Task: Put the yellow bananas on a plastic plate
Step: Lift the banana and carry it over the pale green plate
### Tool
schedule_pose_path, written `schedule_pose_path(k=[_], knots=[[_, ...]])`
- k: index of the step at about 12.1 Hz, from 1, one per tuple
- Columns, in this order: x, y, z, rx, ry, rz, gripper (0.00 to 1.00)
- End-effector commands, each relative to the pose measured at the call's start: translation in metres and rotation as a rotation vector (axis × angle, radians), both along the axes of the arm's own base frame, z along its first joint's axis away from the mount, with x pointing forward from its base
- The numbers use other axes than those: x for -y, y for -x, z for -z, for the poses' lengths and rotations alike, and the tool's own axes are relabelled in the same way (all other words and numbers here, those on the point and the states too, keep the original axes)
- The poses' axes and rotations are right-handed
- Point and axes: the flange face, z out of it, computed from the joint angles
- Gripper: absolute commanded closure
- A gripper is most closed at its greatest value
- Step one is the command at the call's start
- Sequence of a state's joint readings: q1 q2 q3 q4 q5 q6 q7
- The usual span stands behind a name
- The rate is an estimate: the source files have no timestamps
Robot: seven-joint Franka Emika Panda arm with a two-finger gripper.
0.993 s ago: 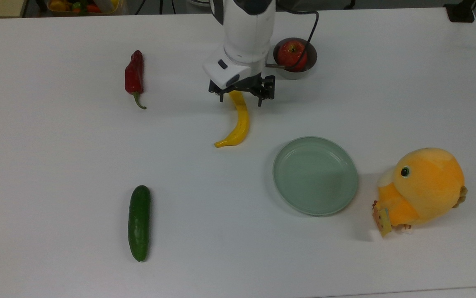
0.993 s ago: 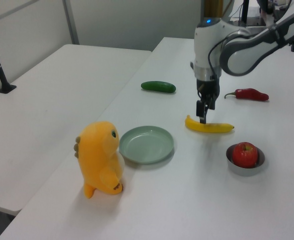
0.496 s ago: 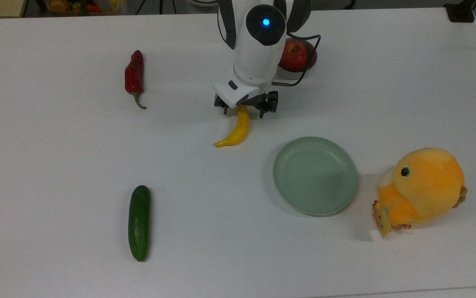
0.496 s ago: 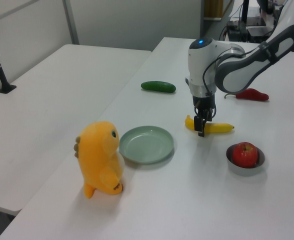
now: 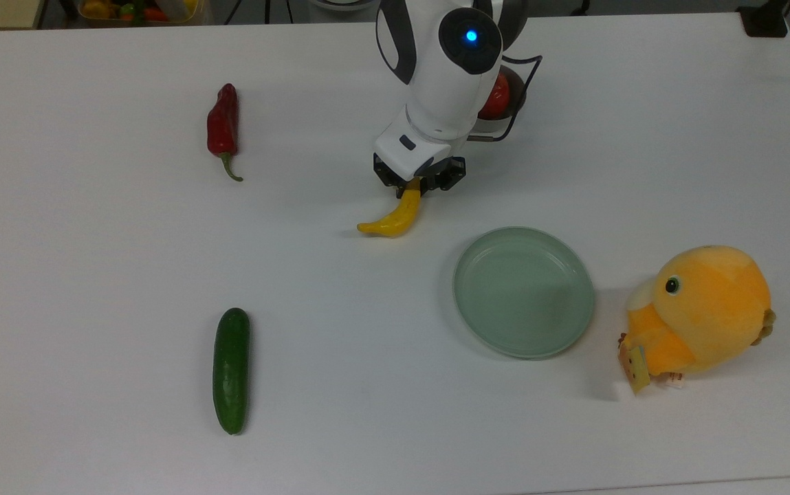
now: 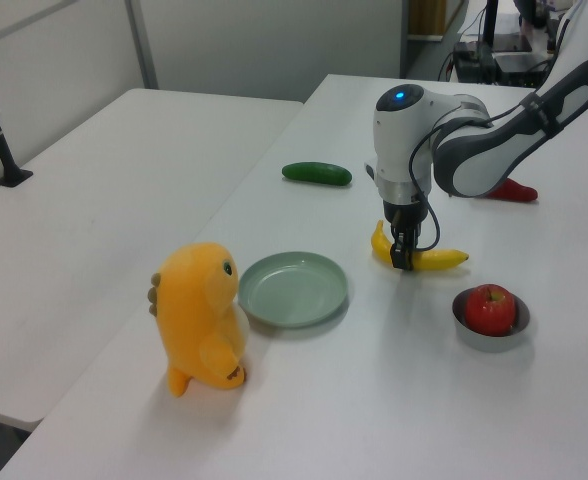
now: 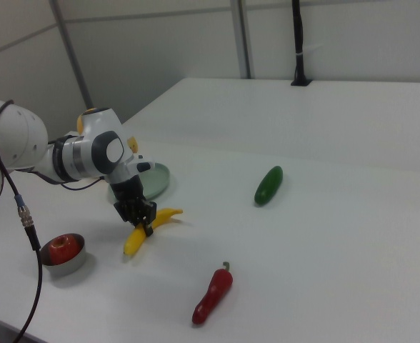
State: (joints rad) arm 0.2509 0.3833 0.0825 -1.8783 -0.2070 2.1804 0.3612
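Top view puts the gripper (image 5: 417,184) low over the white table (image 5: 92,275), its fingers pinched across the banana (image 5: 395,216) near the middle of its length, so the slim curved fruit is caught at a spot where it should balance when raised. The left view shows the banana (image 6: 419,258) sitting slightly tilted, one tip a little off the table, which suggests the lift is just starting. The pale green plate (image 5: 524,291) lies near the banana, lower and toward the top view's right, empty and well placed to receive the fruit with a short carry. Other things sit apart from that path: the red chili pepper (image 5: 223,127) and the dark green cucumber (image 5: 231,370) toward the top view's left, the orange plush toy (image 5: 700,317) just beside the plate on the top view's right, and the small metal bowl (image 6: 491,333) holding a red apple (image 6: 490,307), partly behind the arm in the top view. A small yellow tag hangs from the toy, but nothing on it can be read, and no brand or writing is legible elsewhere.
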Motion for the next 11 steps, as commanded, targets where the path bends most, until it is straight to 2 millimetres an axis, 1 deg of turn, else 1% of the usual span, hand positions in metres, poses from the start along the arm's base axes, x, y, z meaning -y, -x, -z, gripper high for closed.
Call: schedule_pose_path(k=[1, 3, 4, 5, 6, 7, 8, 9, 10, 11], knots=[[0.0, -0.008, -0.014, 0.037, 0.004, 0.011, 1.0], [0.002, -0.019, -0.028, 0.075, -0.009, 0.047, 1.0], [0.0, -0.026, -0.038, 0.1, -0.019, 0.066, 1.0], [-0.003, -0.032, -0.051, 0.129, -0.033, 0.087, 1.0], [-0.007, -0.038, -0.059, 0.15, -0.044, 0.106, 1.0], [-0.012, -0.045, -0.072, 0.182, -0.056, 0.131, 1.0], [-0.018, -0.046, -0.077, 0.197, -0.064, 0.133, 1.0], [-0.034, -0.049, -0.082, 0.231, -0.089, 0.119, 0.99], [-0.056, -0.047, -0.081, 0.266, -0.112, 0.109, 0.99], [-0.08, -0.05, -0.082, 0.309, -0.144, 0.112, 0.98]])
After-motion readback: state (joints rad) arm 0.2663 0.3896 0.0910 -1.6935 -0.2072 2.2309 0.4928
